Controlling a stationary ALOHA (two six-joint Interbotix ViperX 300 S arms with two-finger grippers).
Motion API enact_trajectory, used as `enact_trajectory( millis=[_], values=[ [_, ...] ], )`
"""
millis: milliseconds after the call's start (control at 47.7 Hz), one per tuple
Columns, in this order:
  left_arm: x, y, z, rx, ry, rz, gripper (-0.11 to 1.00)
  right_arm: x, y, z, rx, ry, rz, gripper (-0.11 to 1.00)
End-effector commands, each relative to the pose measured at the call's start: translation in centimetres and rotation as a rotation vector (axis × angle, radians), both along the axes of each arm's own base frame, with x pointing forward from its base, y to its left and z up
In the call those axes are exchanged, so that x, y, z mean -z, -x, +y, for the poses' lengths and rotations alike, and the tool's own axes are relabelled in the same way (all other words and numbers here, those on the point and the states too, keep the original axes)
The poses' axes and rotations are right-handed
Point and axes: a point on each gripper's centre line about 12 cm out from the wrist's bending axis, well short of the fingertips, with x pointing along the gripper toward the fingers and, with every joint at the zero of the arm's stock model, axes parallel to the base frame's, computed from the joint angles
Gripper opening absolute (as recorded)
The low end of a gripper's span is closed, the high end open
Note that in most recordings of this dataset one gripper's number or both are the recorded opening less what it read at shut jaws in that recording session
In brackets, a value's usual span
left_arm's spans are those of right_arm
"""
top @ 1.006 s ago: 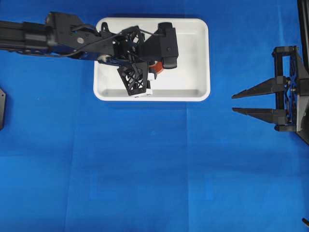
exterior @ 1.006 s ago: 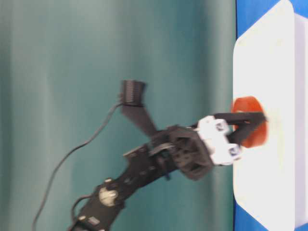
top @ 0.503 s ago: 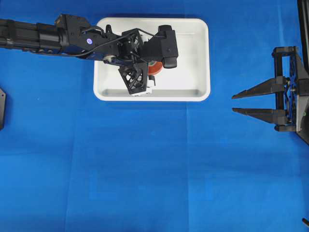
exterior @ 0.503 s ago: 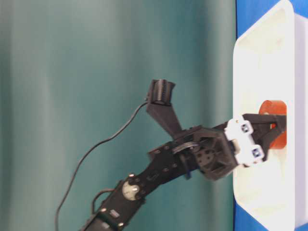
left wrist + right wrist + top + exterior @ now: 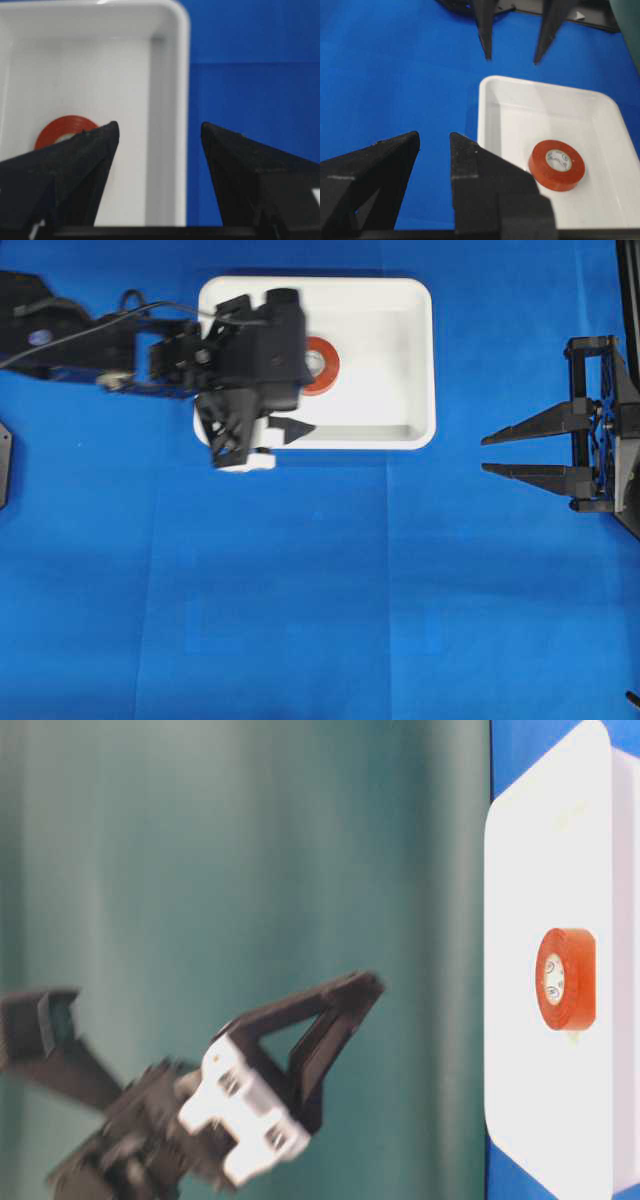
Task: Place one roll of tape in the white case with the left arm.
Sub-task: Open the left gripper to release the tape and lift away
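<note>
Tape roll (image 5: 320, 365) flat inside white case (image 5: 400, 435), upper centre of overhead view. Left gripper (image 5: 262, 445) over case's front rim, jaws apart, empty. Right gripper (image 5: 484, 453) at right edge, narrowly parted, empty.

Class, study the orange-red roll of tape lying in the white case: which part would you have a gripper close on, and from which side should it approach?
Grip the roll of tape across its outer rim, coming straight down from above. It lies flat on the floor of the white case, hole facing up, so the curved sides are open to two fingers, and the raised walls likely block a level approach. One finger inside the pale core would probably work too.
</note>
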Motion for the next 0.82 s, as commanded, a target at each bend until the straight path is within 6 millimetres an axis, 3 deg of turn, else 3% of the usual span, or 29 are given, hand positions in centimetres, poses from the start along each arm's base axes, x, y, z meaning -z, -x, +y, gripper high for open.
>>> enact_trajectory(
  millis=[0, 377, 797],
  values=[
    [-2.3, 1.5, -0.6, 0.007, 0.006, -0.093, 0.61, -0.7, -0.2, 0.0, 0.002, -0.001, -0.02, -0.11],
    [-3.8, 8.7, -2.4, 0.026, 0.062, -0.49, 0.61, -0.7, -0.1, 0.0, 0.002, -0.001, -0.028, -0.11],
    [-3.0, 14.3, -4.0, 0.09, 0.08, -0.687, 0.61, -0.7, -0.2, 0.0, 0.002, -0.001, -0.025, -0.11]
  ],
)
